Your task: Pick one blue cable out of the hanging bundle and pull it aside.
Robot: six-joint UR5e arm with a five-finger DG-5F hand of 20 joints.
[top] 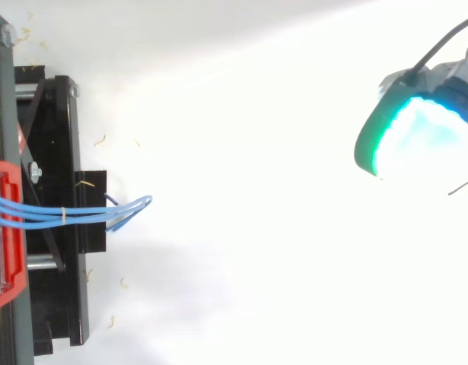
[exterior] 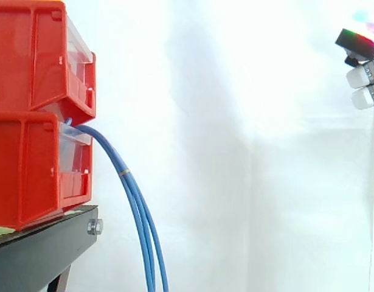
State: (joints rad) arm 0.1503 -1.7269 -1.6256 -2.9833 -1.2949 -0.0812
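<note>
A bundle of thin blue cables (exterior: 137,201) comes out between two stacked red bins and arcs down past the stand's edge; a small tan band ties it near the top. From above, the cables (top: 81,211) run rightward off the red bin and end in a loop. My hand (exterior: 364,78) is high at the far right, well apart from the bundle. Its white fingertips (exterior: 368,96) point left with nothing between them. From above, the hand (top: 416,137) glows cyan and green at the upper right.
The upper red bin (exterior: 34,55) sits on the lower red bin (exterior: 28,170), both on a black stand (exterior: 47,249) at the left. The stand's black frame (top: 55,228) lies under the cables. A white curtain backs the wide gap between bundle and hand.
</note>
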